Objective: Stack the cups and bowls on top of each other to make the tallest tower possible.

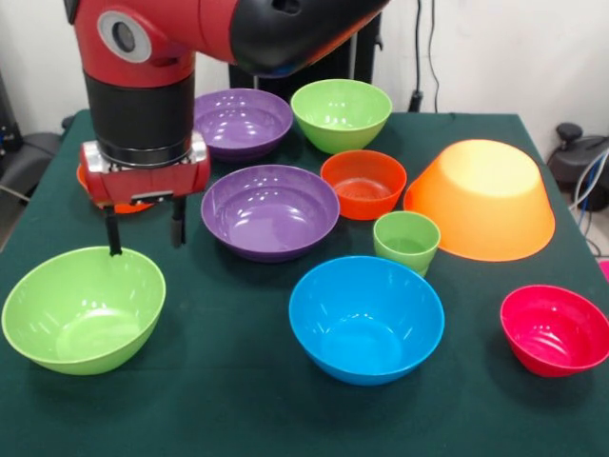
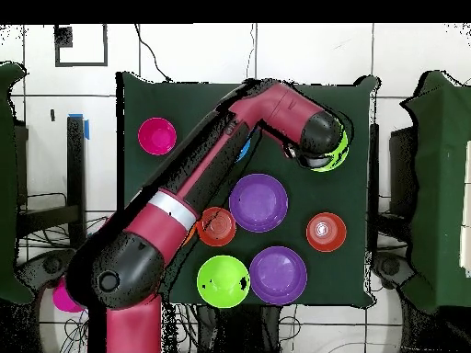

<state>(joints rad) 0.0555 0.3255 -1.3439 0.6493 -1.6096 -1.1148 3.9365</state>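
My gripper (image 1: 145, 248) is open and hangs at the far rim of a light-green bowl (image 1: 84, 309) at the near left, with nothing held. One finger (image 1: 113, 236) reaches down to that rim and the other stands just beyond the bowl. A small green cup (image 1: 406, 243) stands upright mid-table. Around the cup are a purple bowl (image 1: 270, 211), an orange-red bowl (image 1: 363, 184), a blue bowl (image 1: 366, 319), a pink-red bowl (image 1: 555, 328) and a big orange-yellow bowl (image 1: 481, 200) turned upside down. At the far side sit another purple bowl (image 1: 243, 122) and another green bowl (image 1: 341, 114).
Another orange-red bowl (image 2: 326, 232) lies behind the gripper and is mostly hidden in the front view. In the overhead view the arm (image 2: 212, 184) crosses the table and covers the cup and most of the blue bowl. The dark green cloth (image 1: 238, 400) ends at the table edges.
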